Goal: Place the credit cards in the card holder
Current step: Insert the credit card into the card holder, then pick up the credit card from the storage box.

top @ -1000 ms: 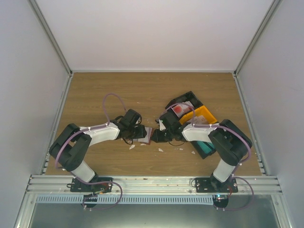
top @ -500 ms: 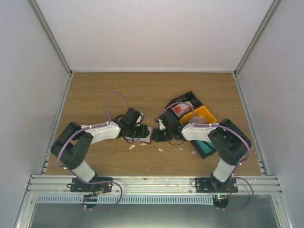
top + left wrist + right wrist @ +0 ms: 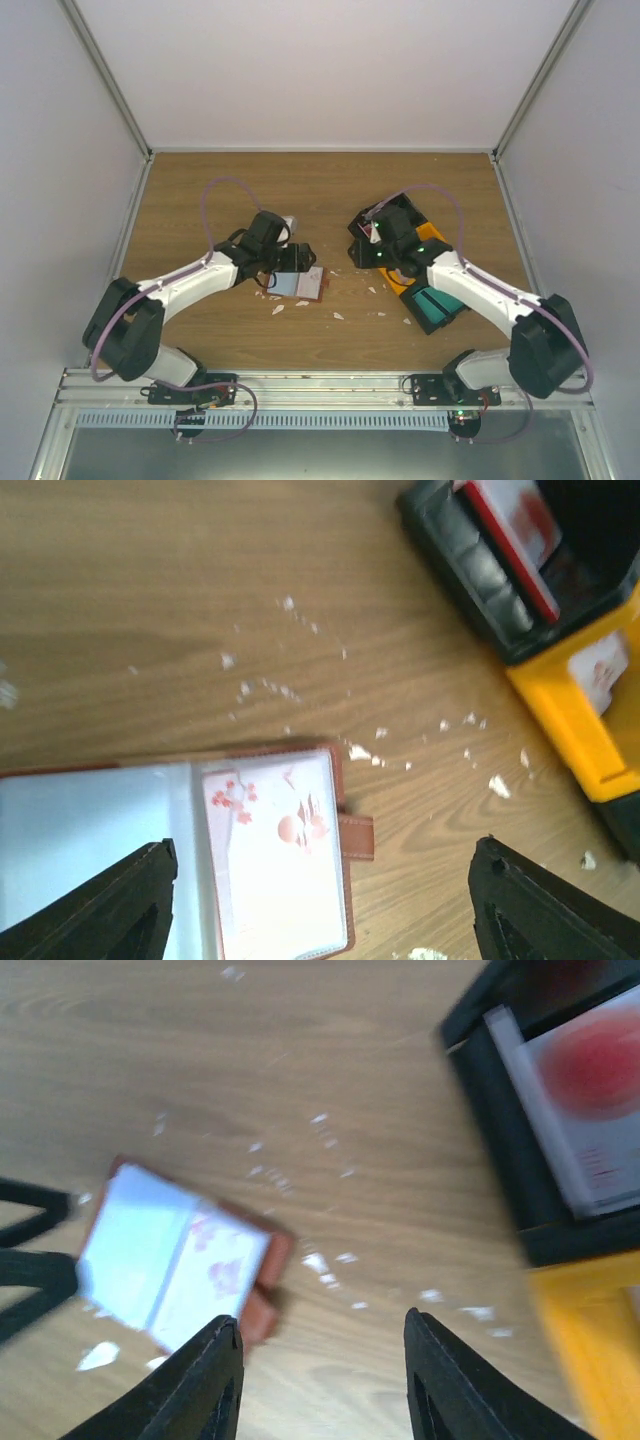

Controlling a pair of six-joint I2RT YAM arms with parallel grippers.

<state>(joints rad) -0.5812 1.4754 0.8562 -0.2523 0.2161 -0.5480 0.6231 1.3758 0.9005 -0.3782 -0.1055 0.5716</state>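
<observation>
The card holder (image 3: 303, 284) lies open on the wood, reddish-brown edge and tab showing. A whitish-pink credit card (image 3: 275, 850) with red blossoms sits in its right-hand slot; the left face (image 3: 90, 830) is pale blue. My left gripper (image 3: 320, 905) hovers open over the holder, one finger on each side, nothing between them. My right gripper (image 3: 325, 1380) is open and empty too, above bare wood to the right of the card holder (image 3: 180, 1260). A red-and-white credit card (image 3: 590, 1100) lies in the black bin (image 3: 400, 212); another card (image 3: 600, 675) rests in the yellow bin (image 3: 428, 240).
Small white torn scraps (image 3: 278, 309) are scattered around the holder and toward the bins. A teal object (image 3: 436, 306) lies right of centre under the right arm. Grey walls enclose the table on three sides.
Both grippers have opened and drawn away from the holder, which now lies flat with the pink card in it. The right arm swung back toward the bins; the left rose slightly.
</observation>
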